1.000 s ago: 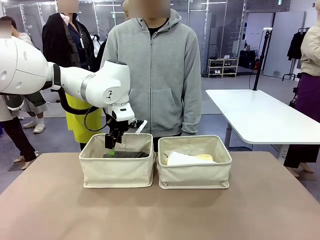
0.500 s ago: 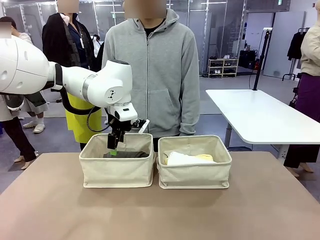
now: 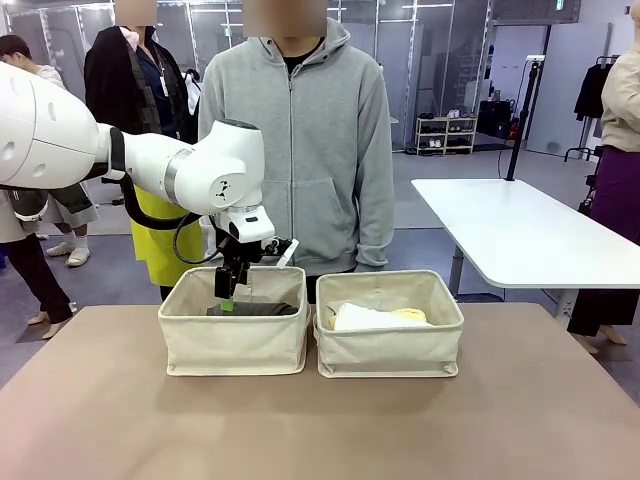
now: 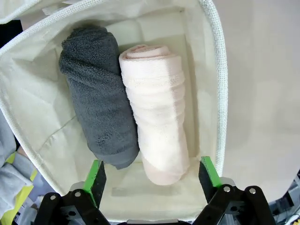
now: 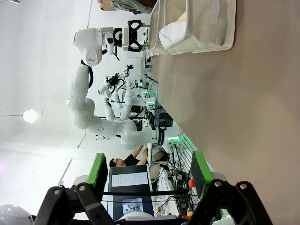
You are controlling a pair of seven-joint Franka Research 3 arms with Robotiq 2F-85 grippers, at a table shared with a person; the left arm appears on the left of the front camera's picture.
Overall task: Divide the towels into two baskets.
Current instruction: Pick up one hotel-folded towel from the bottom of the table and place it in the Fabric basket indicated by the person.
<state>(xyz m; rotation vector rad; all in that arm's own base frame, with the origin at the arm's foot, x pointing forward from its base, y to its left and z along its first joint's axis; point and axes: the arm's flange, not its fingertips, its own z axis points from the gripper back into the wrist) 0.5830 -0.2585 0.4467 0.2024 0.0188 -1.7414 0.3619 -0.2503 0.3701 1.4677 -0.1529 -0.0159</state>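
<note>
Two towels, the dark grey towel and the cream towel, lie in the left basket beneath the left gripper, whose spread, empty fingers could probably clear the rim on rising.

from the front, the left basket wall hides most of the dark grey towel from us, and we cannot tell apart the pale rolls in the right basket.
</note>
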